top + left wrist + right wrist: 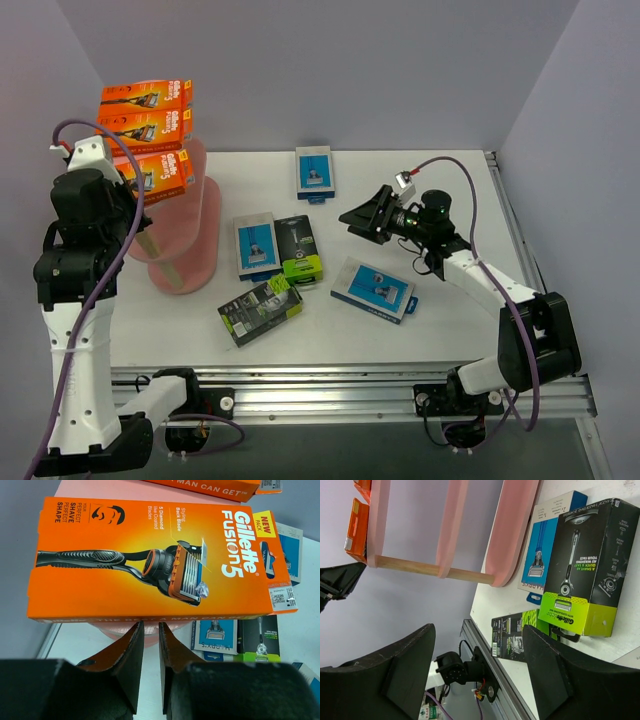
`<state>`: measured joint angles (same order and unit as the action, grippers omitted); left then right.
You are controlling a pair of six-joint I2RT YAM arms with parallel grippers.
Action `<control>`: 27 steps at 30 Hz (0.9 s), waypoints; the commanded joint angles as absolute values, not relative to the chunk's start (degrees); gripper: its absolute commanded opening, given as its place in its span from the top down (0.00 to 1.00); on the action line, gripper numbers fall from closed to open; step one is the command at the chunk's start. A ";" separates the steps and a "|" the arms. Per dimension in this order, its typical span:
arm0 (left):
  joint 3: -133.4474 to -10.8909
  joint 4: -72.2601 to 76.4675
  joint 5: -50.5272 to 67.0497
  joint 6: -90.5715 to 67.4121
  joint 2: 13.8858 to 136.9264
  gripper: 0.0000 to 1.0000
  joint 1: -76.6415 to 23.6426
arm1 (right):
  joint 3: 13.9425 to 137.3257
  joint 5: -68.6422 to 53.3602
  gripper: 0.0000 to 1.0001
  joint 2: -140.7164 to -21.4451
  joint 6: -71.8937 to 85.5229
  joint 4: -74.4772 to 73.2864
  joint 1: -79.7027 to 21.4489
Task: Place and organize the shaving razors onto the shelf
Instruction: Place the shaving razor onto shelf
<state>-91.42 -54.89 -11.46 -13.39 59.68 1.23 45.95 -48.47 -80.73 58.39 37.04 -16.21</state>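
Note:
The pink shelf [196, 238] stands at the left with three orange razor packs side by side on its top board. My left gripper [130, 188] is right beside the front one. In the left wrist view that orange pack [150, 560] fills the frame, and my left gripper [150, 625] sits just under its near edge, shut to a narrow slit with nothing in it. My right gripper [362, 215] hovers open and empty over mid-table, to the right of a black-and-lime pack [299, 250].
Three blue-and-grey packs lie flat on the table: far [314, 172], middle [256, 245] and right [374, 289]. A second black-and-lime pack [261, 310] lies near the front edge. The right wrist view shows the shelf boards [452, 530] and a black-and-lime pack [585, 565].

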 commanded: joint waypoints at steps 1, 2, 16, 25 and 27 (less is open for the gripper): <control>-92.37 -51.51 -13.18 -12.22 60.12 0.73 1.50 | 45.62 -50.27 0.34 -79.19 57.13 39.38 -15.47; -92.29 -51.33 -13.18 -12.22 60.12 0.73 1.58 | 45.62 -50.36 0.34 -79.19 57.13 39.38 -15.38; -92.73 -49.22 -14.68 -12.83 62.40 0.73 1.58 | 45.53 -50.45 0.34 -79.89 56.69 39.64 -15.03; -92.99 -48.69 -15.29 -12.57 62.93 0.73 2.02 | 45.53 -50.45 0.34 -80.24 56.60 39.81 -14.94; -93.34 -48.87 -16.16 -12.13 62.93 0.73 2.02 | 45.70 -50.45 0.34 -80.42 56.51 39.73 -14.94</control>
<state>-91.42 -52.03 -14.41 -12.86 62.87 1.48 45.41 -48.93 -80.73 57.52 37.04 -15.33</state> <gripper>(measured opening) 0.269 0.661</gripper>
